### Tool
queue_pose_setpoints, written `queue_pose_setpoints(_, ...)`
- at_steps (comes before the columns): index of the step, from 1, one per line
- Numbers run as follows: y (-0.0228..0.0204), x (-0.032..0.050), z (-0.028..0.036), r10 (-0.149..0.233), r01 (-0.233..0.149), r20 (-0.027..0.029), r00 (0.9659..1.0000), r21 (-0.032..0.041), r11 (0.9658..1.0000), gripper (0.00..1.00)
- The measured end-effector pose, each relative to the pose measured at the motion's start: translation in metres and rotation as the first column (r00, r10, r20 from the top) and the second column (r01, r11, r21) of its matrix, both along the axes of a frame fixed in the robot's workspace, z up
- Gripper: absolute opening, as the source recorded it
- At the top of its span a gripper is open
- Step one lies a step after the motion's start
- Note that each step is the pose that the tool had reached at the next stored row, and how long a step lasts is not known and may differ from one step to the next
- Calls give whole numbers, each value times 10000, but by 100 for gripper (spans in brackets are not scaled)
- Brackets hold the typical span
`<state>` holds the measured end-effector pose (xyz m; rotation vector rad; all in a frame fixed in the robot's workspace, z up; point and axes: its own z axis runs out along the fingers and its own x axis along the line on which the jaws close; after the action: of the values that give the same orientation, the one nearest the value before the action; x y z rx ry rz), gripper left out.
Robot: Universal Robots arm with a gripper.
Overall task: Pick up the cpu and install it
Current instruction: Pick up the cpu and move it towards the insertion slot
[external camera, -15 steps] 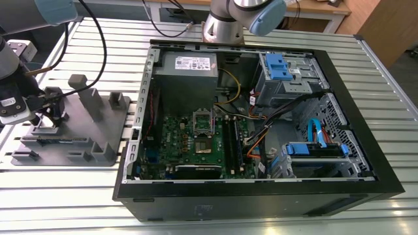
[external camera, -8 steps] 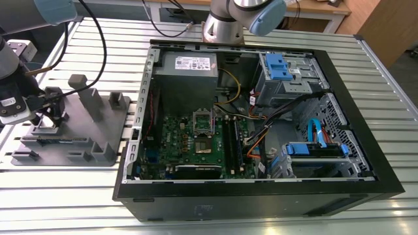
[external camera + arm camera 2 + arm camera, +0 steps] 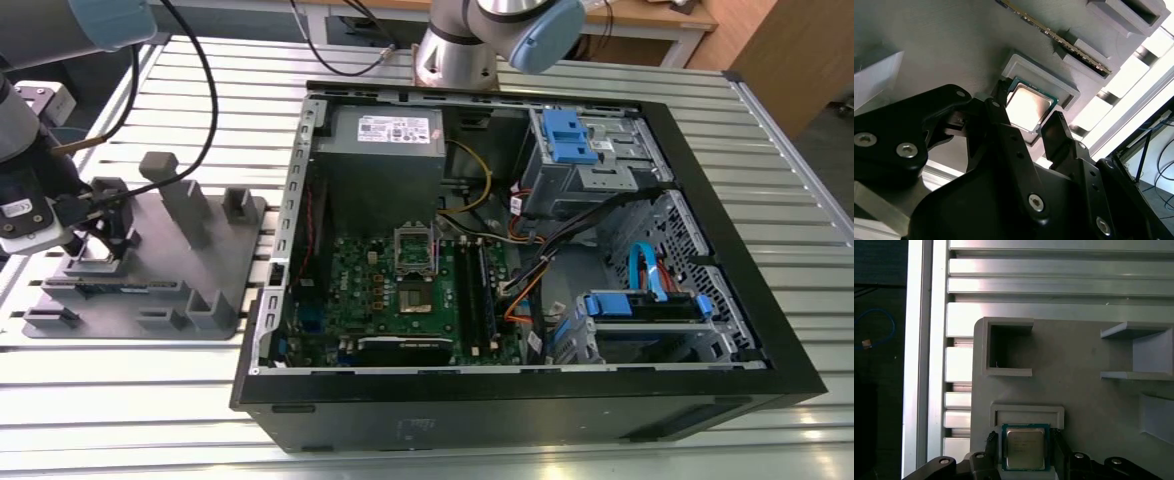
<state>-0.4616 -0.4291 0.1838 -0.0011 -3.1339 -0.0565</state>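
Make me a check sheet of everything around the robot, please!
Surface: slatted metal table, grey holder on it.
Job's things: cpu lies flat in its holder pocket; open PC case holds the motherboard.
Clutter: a RAM stick in another slot of the grey holder.
Grippers: gripper low over the cpu, fingers open on either side.
Cables: black cables run to the arm; coloured wires inside the case.
Surroundings: wooden desk behind.

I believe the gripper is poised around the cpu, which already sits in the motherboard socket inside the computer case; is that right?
Not quite. The gripper is poised around the cpu, but the cpu is not installed: it lies in a recess of the grey holder plate, as the first wrist view shows.
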Motion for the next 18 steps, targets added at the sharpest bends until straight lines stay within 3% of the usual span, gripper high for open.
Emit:
queue_pose_setpoints(8,0,0,0,0,0,1,10000,-1,10000,53)
queue_pose_setpoints(9,0,0,0,0,0,1,10000,-1,10000,47)
queue_pose_setpoints(18,0,0,0,0,0,4,10000,0,10000,47)
